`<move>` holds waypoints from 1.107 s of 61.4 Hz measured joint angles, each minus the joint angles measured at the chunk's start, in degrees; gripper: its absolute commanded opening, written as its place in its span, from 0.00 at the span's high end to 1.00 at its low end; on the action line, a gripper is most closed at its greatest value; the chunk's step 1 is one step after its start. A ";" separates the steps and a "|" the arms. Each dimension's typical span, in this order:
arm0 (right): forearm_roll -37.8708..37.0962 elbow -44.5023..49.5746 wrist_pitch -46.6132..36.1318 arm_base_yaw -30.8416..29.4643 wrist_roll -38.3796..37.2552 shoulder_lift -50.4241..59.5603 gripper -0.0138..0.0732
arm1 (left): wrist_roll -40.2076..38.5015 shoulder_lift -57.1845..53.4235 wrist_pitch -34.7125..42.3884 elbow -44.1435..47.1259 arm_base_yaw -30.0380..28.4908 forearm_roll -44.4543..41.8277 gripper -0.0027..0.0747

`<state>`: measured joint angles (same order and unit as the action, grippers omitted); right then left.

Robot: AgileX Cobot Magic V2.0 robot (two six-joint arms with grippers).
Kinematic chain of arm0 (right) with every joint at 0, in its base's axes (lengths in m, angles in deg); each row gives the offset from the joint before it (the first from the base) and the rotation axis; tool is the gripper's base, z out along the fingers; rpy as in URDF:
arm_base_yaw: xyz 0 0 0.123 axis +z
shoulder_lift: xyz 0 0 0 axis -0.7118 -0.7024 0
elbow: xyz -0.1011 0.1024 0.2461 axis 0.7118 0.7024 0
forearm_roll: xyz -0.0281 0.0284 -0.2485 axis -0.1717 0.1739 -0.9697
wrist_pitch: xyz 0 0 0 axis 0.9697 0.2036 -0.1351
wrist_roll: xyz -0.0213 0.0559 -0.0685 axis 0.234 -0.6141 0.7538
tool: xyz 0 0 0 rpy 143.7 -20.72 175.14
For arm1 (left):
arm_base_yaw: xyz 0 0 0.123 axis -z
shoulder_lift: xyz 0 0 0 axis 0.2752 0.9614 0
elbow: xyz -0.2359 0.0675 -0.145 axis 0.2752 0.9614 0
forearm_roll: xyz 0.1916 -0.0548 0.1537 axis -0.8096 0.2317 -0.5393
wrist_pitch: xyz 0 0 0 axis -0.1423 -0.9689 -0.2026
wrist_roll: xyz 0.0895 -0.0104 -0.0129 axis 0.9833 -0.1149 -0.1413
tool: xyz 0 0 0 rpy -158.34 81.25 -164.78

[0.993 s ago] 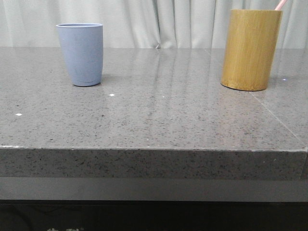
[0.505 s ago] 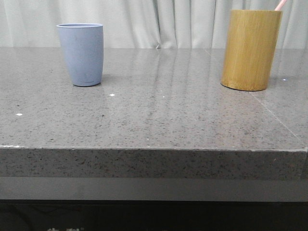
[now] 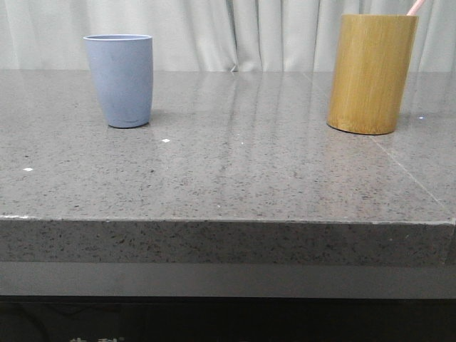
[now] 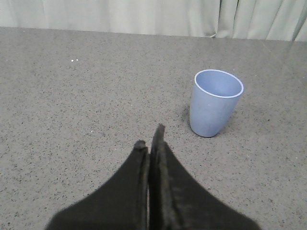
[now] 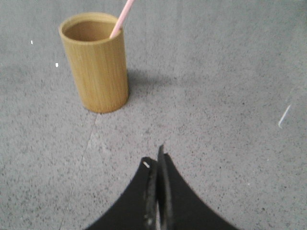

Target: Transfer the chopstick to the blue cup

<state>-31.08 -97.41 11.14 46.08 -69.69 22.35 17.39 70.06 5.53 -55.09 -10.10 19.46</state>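
Chopstick (image 5: 121,19): pale pink, leaning inside the bamboo holder (image 3: 371,73), tip above the rim.
Table (image 3: 235,171): grey speckled stone.
Bamboo holder: upright, far right.
Blue cup (image 3: 120,80): upright, far left, well apart from the holder.
Left gripper (image 4: 149,143): clenched, holding nothing, near the cup.
Right gripper (image 5: 156,160): clenched, holding nothing.
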 measured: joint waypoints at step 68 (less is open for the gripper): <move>2.60 0.00 0.89 2.90 4.32 -1.76 0.13 | 6.27 44.19 -9.79 -34.98 9.94 -1.21 0.32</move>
<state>-28.48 -97.41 12.03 48.98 -65.37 20.60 23.66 114.25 -4.26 -90.07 -0.16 18.25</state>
